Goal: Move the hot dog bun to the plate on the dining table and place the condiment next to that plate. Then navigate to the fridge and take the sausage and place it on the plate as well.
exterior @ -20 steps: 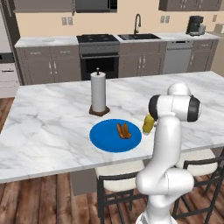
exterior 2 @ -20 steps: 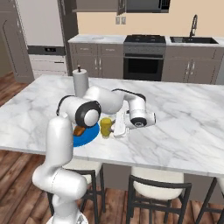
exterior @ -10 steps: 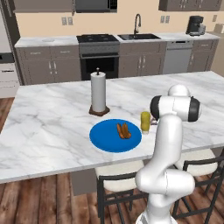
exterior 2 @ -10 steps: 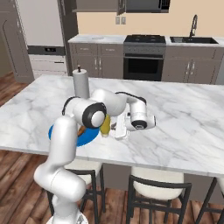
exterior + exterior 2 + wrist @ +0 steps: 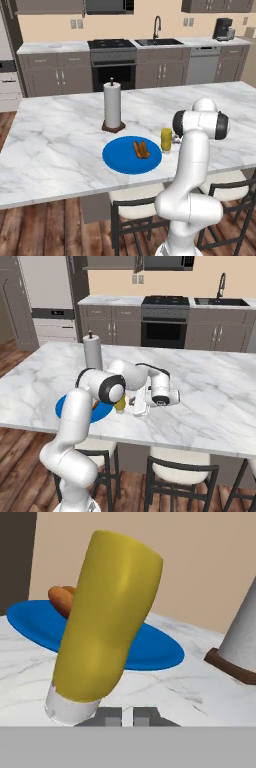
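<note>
The hot dog bun (image 5: 141, 149) lies on the blue plate (image 5: 120, 161) on the marble dining table (image 5: 60, 145). The yellow condiment bottle (image 5: 166, 139) stands cap down just right of the plate. In the hand view the condiment bottle (image 5: 107, 627) rises close in front of the shut gripper (image 5: 128, 716), whose fingertips almost meet with nothing between them. Behind it there are the plate (image 5: 150, 647) and the bun (image 5: 62, 598). In the right base view the gripper (image 5: 134, 404) sits beside the bottle (image 5: 120, 402). The sausage is out of view.
A paper towel roll (image 5: 112, 106) on a wooden base stands just behind the plate. Stools (image 5: 135, 212) line the table's near edge. Across the aisle are cabinets, a stove (image 5: 113, 62), a sink and a fridge (image 5: 47, 291).
The bottle went from tilted to standing upright beside the plate. The jaws came together. The arm's elbow shifted slightly.
</note>
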